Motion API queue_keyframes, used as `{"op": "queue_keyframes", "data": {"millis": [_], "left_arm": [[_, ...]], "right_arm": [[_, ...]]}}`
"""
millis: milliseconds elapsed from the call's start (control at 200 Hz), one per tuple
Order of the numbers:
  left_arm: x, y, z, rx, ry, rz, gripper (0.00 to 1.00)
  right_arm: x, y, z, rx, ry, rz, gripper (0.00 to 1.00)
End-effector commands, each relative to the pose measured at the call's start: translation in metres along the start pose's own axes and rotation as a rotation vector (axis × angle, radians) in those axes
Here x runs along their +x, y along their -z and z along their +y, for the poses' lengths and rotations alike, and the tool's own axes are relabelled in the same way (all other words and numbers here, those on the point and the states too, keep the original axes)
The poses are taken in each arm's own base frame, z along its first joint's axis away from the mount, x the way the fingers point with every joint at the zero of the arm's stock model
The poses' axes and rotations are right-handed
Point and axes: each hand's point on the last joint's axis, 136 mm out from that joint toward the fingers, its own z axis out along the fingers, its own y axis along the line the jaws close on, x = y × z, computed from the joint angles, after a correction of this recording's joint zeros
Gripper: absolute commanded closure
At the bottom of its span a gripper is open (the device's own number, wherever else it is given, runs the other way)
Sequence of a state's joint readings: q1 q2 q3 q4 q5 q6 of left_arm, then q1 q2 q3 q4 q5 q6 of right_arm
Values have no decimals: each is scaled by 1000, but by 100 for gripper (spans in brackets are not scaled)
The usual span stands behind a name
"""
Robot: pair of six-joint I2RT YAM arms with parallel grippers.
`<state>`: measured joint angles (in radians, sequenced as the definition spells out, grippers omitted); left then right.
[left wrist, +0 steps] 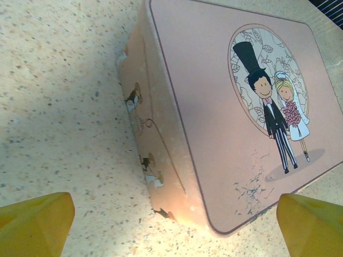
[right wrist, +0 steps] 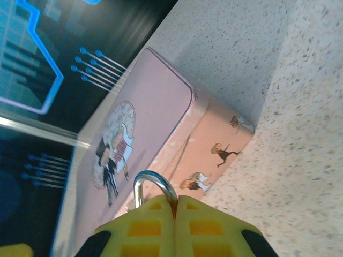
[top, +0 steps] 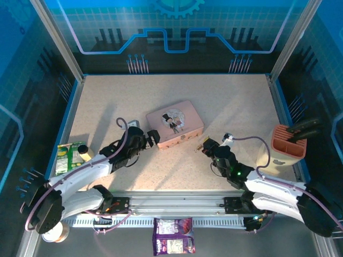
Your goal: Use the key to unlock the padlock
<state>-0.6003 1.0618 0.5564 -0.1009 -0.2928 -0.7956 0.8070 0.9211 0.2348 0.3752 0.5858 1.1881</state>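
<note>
Padlock (right wrist: 138, 190) is clamped in the right gripper's (right wrist: 176, 202) shut fingers, shackle (right wrist: 155, 174) poking toward the pink tin (right wrist: 144, 118); left gripper (left wrist: 174, 222) is spread open, nearer that tin.

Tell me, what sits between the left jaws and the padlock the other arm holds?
The pink tin: in the top view its near side lies between the left gripper and the padlock pinched in the right gripper.

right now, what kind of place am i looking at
Probably a robot test booth: a speckled table boxed in by blue circuit-print panels, with props on it like a pink tin.
</note>
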Motion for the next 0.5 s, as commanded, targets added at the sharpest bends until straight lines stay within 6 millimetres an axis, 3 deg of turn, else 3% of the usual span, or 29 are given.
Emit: {"op": "queue_keyframes", "data": {"millis": [0,235,495], "left_arm": [[-5,7,6,-6,-75,-33,2],[-10,21,6,33,-96,-72,1],[-14,36,20,37,-91,-130,1]], "right_arm": [[0,12,-15,71,221,52,100],[-10,42,-3,39,452,126,100],[-11,64,-17,143,628,249,100]]}}
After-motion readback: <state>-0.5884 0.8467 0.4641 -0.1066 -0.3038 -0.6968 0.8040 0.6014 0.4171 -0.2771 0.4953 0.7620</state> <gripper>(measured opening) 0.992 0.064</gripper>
